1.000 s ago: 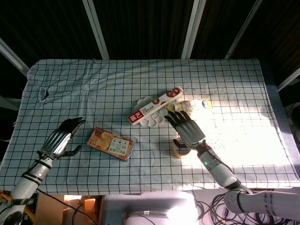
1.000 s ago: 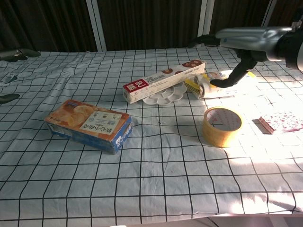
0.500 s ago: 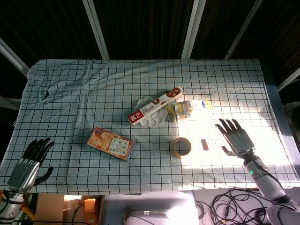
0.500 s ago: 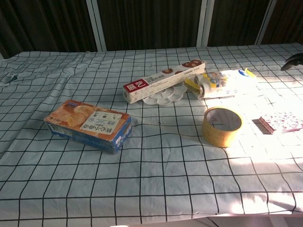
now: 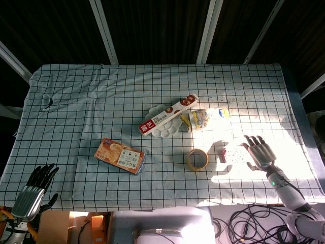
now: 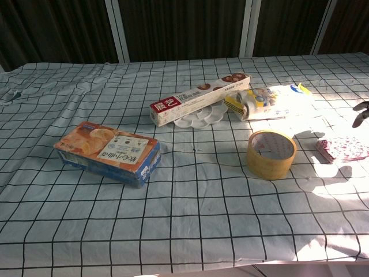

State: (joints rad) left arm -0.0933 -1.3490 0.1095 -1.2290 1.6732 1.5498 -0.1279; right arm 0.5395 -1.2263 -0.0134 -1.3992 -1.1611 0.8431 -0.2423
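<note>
Left hand hangs at the near table edge, fingers spread, holding nothing. Right hand hovers with fingers spread and empty, just beside the small patterned packet. Tape roll lies near. Further back, the foil box rests on the white palette dish.

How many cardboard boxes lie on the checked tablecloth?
2. The long thin box rests tilted across the white plate near the middle. The flat orange box lies left of the tape roll.

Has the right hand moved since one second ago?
Yes. The right hand has drawn back from the long box, past the tape roll, toward the table's right edge.
</note>
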